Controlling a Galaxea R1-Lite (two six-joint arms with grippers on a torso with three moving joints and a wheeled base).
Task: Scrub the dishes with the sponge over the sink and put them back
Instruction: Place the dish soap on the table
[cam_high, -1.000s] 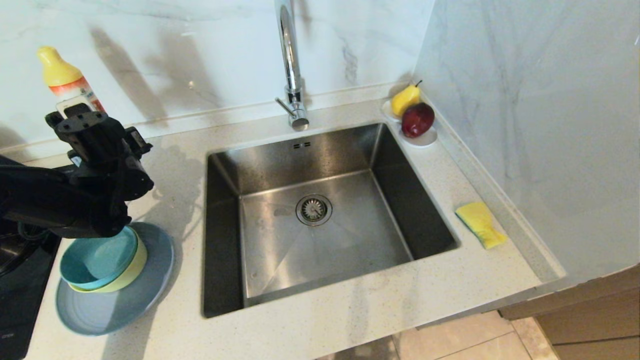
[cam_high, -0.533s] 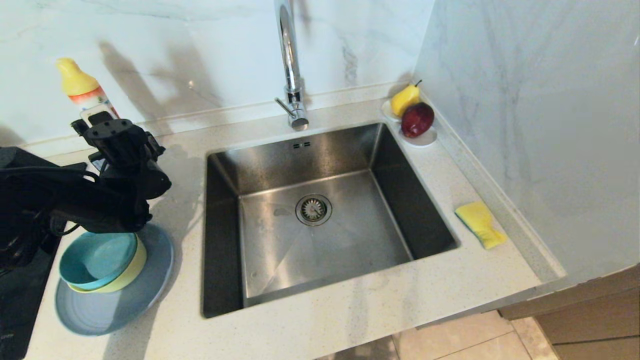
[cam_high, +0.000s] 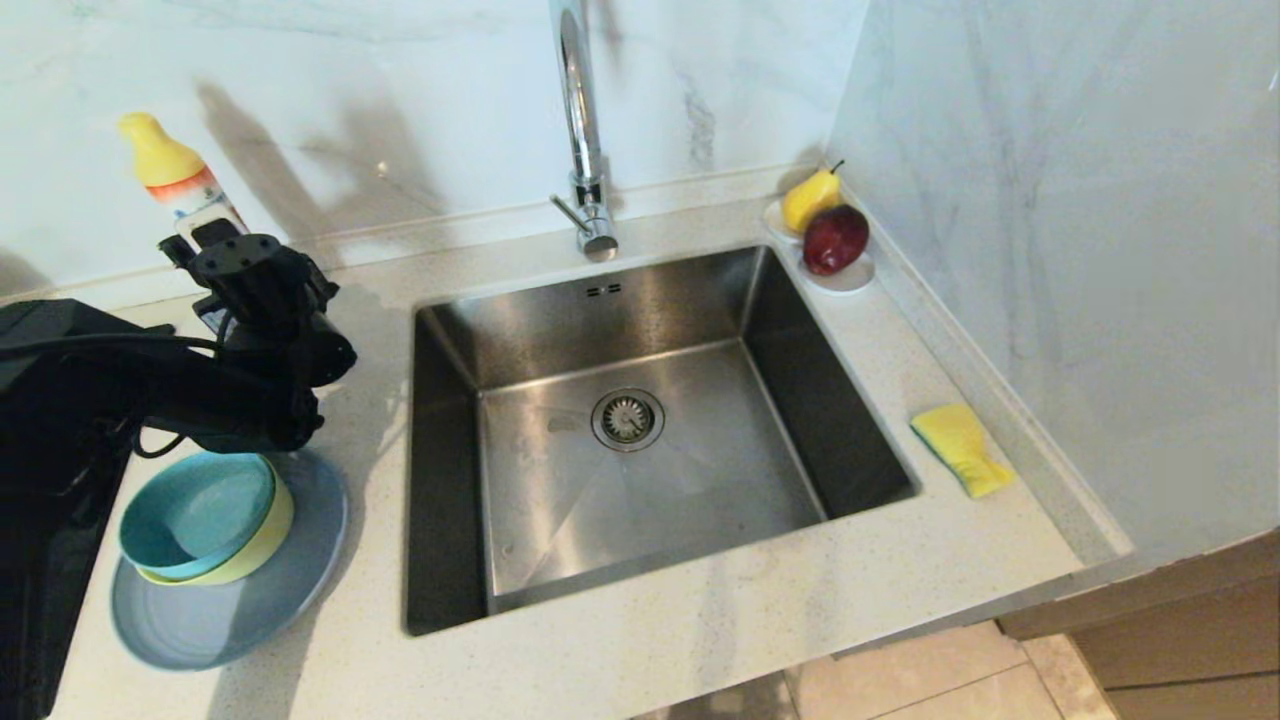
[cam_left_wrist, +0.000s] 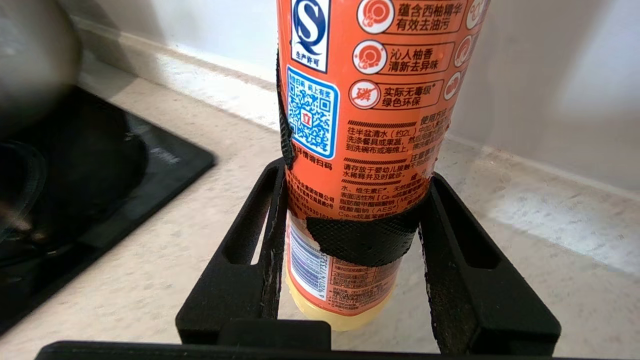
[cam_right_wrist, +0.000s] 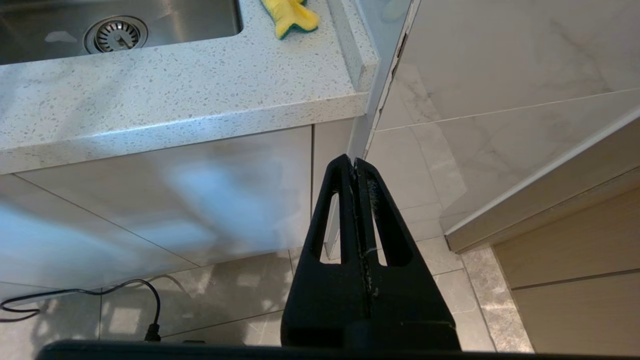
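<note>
Jaws around orange, yellow-capped detergent bottle (cam_left_wrist: 370, 130)

Left tool (cam_high: 215, 262) at bottle (cam_high: 180, 180); dishes (cam_high: 215, 530) stacked.

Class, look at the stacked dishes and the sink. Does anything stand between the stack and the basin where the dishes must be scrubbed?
Nothing visible does. The dishes sit on the counter directly left of the sink, with only bare countertop between them. The left hand, shut on the detergent bottle, is behind the stack.
</note>
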